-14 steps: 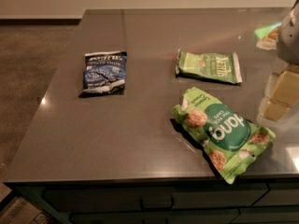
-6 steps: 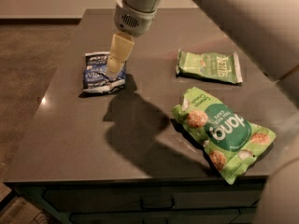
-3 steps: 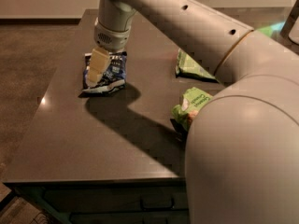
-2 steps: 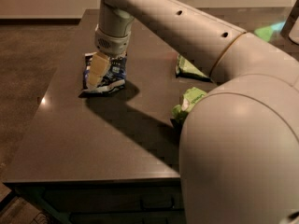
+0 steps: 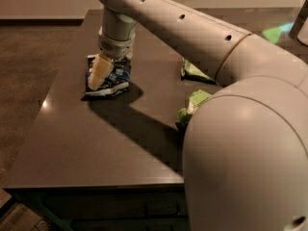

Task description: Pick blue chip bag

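Note:
The blue chip bag [image 5: 117, 79] is a small crinkled navy bag with white lettering. It lies on the dark grey table [image 5: 96, 138] near its far left part. My gripper [image 5: 102, 76] reaches down from above and sits right on the bag's left half, covering part of it. The bag still lies on the table top. My arm stretches from the lower right across the whole view.
A small light-green bag [image 5: 191, 71] lies to the right of the blue one, mostly hidden behind my arm. A corner of the bright-green bag [image 5: 191, 106] shows at my arm's edge. The table's left edge [image 5: 33, 124] drops to a brown floor.
My arm has swung in from the right, come over the blue chip bag and lowered onto it. In the last second it has settled slightly lower and to the left on the bag.

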`<state>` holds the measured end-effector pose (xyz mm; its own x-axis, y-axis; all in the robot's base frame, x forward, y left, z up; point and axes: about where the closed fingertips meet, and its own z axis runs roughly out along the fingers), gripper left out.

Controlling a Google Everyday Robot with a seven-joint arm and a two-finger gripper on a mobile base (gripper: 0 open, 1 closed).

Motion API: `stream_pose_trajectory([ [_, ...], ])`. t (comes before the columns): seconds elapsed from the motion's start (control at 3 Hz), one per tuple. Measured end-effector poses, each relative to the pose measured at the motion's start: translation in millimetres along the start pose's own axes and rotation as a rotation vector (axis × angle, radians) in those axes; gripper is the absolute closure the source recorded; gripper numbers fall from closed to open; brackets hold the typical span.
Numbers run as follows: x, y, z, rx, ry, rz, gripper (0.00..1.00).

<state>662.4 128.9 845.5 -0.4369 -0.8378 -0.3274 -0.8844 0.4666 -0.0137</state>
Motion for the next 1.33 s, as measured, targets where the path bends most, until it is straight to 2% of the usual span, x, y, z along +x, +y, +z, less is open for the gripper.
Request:
stream_pose_trajectory([
  [0.33,-3.8,-3.2,2.6,0.014,0.000,0.015,0.17],
  [1.0,-2.7,-5.0,-0.8,0.005,0.008,0.011,0.63],
  [1.33,0.2,-12.5,-19.1,-0.001,-0.007,-0.004,0.86],
])
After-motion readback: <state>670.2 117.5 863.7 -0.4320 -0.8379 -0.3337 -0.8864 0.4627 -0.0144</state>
